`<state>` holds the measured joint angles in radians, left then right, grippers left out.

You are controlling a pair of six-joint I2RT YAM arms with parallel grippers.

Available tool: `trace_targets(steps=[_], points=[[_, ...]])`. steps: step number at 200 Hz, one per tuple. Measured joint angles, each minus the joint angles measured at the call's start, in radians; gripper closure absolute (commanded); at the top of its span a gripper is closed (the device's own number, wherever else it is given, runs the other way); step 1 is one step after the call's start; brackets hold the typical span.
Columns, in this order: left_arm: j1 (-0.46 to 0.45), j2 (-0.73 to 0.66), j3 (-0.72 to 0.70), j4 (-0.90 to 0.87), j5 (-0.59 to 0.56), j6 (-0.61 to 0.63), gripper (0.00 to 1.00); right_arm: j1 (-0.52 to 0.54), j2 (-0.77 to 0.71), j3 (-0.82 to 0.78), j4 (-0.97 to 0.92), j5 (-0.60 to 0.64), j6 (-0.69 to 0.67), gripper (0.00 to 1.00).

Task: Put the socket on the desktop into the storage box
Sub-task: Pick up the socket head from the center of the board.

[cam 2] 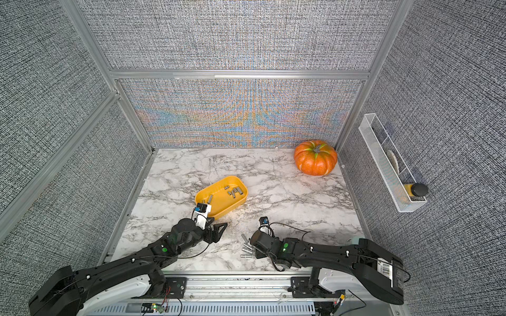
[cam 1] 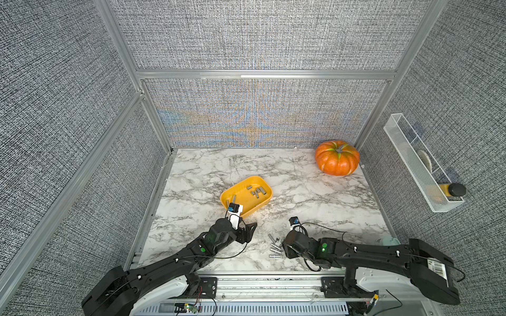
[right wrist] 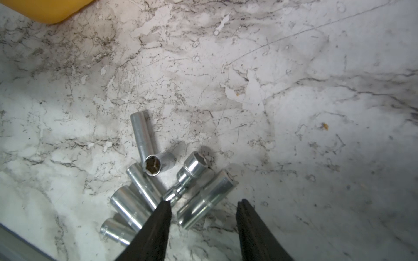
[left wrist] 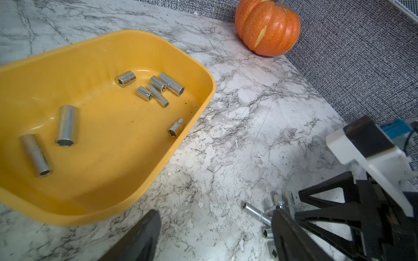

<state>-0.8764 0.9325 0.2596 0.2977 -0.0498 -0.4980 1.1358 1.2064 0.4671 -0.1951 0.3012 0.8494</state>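
**Though loose sockets (right wrist: pixel 135 198) dot the desktop (right wrist: pixel 294 90), neither gripper holds one**

Where both top views hide the fingertips of the right gripper (right wrist: pixel 204 203) beneath its wrist, the right wrist view shows its fingers (right wrist: pixel 153 230) half spread and empty. One socket (right wrist: pixel 207 198) lies between them, the rest just outside one finger. Both arms stretch low over the desktop. The left gripper (left wrist: pixel 214 235) gapes wide and empty. The storage box (left wrist: pixel 90 203), eight stored sockets (left wrist: pixel 158 90) plain in the left wrist view, sits just beyond one finger.

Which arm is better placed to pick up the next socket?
Right. The right gripper hangs open over the loose sockets, one between its jaws; the left gripper is empty, nearer the storage box.
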Motion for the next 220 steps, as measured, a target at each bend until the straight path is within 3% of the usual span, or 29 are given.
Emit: trace_targets(steps=[181, 220], points=[[-0.001, 0.016, 0.000, 0.000, -0.003, 0.000, 0.18, -0.039, 0.042, -0.019, 0.019, -0.007, -0.001, 0.67], [-0.002, 0.023, 0.000, 0.000, -0.003, 0.000, 0.18, -0.043, 0.072, -0.008, 0.027, 0.016, -0.006, 0.76]])
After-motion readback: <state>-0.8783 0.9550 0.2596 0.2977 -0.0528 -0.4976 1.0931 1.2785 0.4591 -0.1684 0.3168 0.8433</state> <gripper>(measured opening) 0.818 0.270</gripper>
